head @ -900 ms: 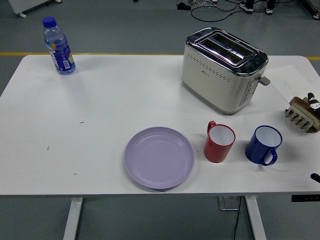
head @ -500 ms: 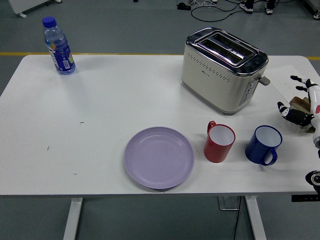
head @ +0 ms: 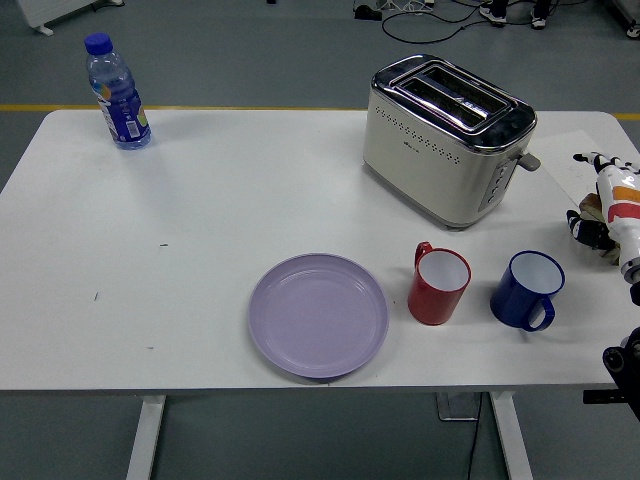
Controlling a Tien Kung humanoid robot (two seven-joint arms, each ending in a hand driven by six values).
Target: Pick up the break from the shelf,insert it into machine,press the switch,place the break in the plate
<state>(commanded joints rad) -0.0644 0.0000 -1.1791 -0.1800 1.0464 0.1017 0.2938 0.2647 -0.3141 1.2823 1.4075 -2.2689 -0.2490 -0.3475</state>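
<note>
- The toaster [head: 448, 136] has a glossy cream body with a polished chrome metal top.
- The plate [head: 318, 315] looks like smooth lilac plastic with a soft sheen.
- The red mug [head: 438, 284] and the blue mug [head: 526, 289] look enamelled, glossy, white inside.
- The water bottle [head: 117, 93] is clear plastic.
- The table [head: 200, 220] is matt white.

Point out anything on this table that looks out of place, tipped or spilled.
Nothing stands out. The toaster, water bottle, red mug and blue mug stand upright, the purple plate lies flat, and nothing is spilled.
</note>
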